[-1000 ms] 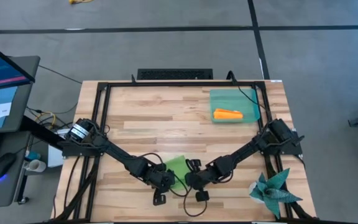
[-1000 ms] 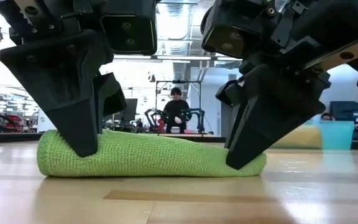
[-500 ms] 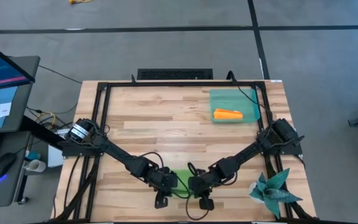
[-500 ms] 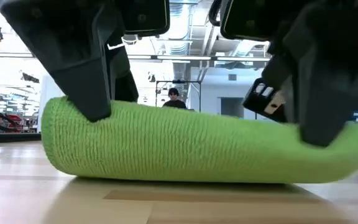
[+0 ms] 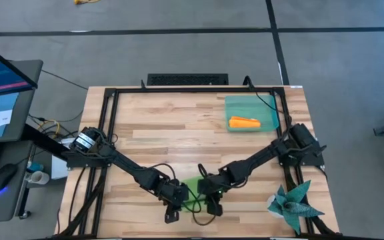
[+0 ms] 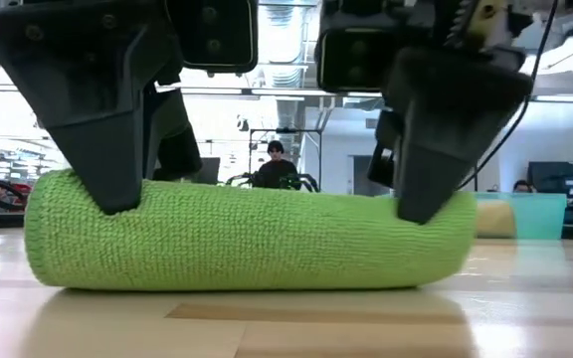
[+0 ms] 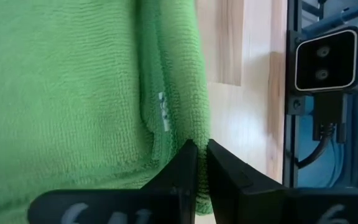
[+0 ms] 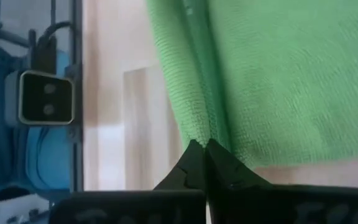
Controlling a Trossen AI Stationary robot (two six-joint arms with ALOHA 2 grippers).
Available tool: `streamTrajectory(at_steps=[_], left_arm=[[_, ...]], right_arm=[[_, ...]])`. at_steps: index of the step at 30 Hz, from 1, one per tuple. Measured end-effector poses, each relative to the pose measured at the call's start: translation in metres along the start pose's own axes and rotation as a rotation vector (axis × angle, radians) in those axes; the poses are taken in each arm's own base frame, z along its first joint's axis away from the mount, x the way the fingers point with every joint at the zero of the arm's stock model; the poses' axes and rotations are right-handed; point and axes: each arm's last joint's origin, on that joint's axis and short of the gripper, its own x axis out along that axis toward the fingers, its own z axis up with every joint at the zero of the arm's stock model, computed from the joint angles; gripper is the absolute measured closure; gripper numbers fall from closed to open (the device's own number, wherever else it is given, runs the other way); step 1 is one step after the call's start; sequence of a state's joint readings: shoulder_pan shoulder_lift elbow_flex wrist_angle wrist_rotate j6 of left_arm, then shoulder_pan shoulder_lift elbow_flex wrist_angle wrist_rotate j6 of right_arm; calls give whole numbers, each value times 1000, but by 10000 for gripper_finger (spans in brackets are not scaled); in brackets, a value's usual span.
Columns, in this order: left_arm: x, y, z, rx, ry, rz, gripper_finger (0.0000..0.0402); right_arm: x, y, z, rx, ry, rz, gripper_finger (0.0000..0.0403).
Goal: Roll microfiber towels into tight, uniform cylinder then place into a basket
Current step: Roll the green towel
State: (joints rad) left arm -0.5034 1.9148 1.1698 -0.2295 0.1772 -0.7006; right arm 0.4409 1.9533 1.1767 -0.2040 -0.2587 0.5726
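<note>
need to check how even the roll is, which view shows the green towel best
The low view: the green towel lies side-on as a full-length cylinder on the table, the left gripper and right gripper pressing its ends. The high view shows only a sliver between the arms; each wrist view shows only one end's fabric close up.

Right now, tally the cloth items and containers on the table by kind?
Lime green towel roll: 1
Orange towel roll: 1
Teal-green basket: 1
Total: 3
</note>
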Motion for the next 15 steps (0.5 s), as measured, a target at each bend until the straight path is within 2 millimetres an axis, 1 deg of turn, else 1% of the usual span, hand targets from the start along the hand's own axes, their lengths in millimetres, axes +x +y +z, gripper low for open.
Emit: streamTrajectory(at_steps=[5, 8, 11, 15], left_arm=[[0, 1, -1, -1, 6, 5, 388], [0, 2, -2, -4, 15, 19, 388], [0, 4, -3, -7, 17, 52, 388], [0, 6, -5, -10, 25, 85, 387]], right_arm=[[-3, -10, 6, 51, -24, -21, 386], [-4, -15, 10, 64, -44, -45, 388], [-5, -17, 12, 69, -55, -52, 394], [-6, -18, 13, 75, -63, -42, 391]])
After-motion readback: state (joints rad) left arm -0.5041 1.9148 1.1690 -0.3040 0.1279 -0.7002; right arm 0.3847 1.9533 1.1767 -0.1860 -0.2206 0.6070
